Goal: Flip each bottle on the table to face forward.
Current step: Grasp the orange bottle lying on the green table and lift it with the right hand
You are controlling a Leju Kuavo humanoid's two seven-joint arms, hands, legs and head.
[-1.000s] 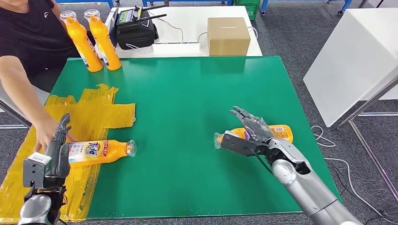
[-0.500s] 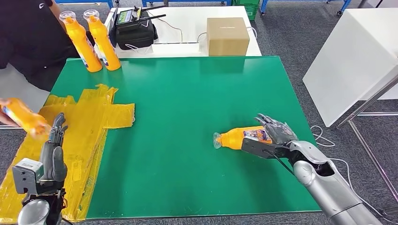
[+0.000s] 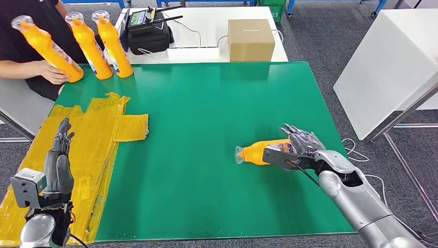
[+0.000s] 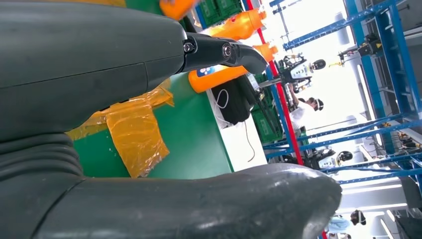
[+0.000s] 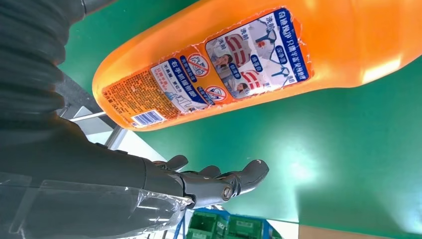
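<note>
An orange bottle (image 3: 261,152) lies on its side on the green mat (image 3: 206,103), cap pointing left. My right hand (image 3: 298,145) sits at its base end with fingers stretched out, not wrapped around it. In the right wrist view the bottle's (image 5: 259,64) back label shows, and the fingers (image 5: 224,181) lie spread beside it. My left hand (image 3: 58,166) stands open over the yellow tape (image 3: 103,124), holding nothing. Two orange bottles (image 3: 88,46) (image 3: 111,44) stand upright at the back left. A person's hand (image 3: 50,72) holds a third bottle (image 3: 47,47) tilted beside them.
A cardboard box (image 3: 251,39) and a black device (image 3: 149,32) sit on the white table behind the mat. A white table (image 3: 392,67) stands to the right. The person leans over the mat's back left corner.
The person took the bottle from in front of my left hand and carried it to the back left corner. My right hand slid from on top of the lying bottle to its base end.
</note>
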